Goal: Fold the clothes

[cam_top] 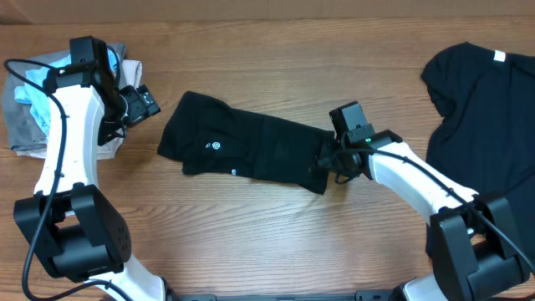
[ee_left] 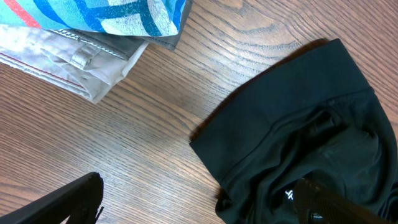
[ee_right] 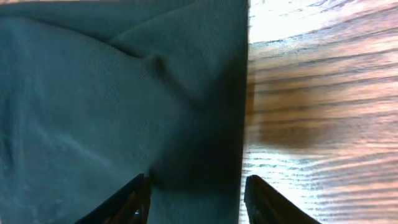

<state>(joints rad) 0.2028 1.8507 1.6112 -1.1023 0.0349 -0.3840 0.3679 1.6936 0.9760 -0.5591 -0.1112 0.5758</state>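
Wood-grain counter (cam_top: 276, 50), overhead: folded black T-shirt (cam_top: 242, 146) at centre, bearing a small round white logo (cam_top: 214, 145), unreadable. Second black T-shirt (cam_top: 481, 100) spread at the right edge, its white tag (cam_top: 500, 56) too small to read. Grey-and-blue laundry pile (cam_top: 25, 109) far left.

Left wrist: left fingers (ee_left: 68, 199) spread wide, empty, one over bare wood, one over the folded shirt's end. White mark (ee_left: 288, 194) illegible. Striped blue towel (ee_left: 106, 15) lies on beige cloth (ee_left: 74, 56).

Right wrist: right fingers (ee_right: 134, 202) parted, released, straddling the folded shirt's straight edge.
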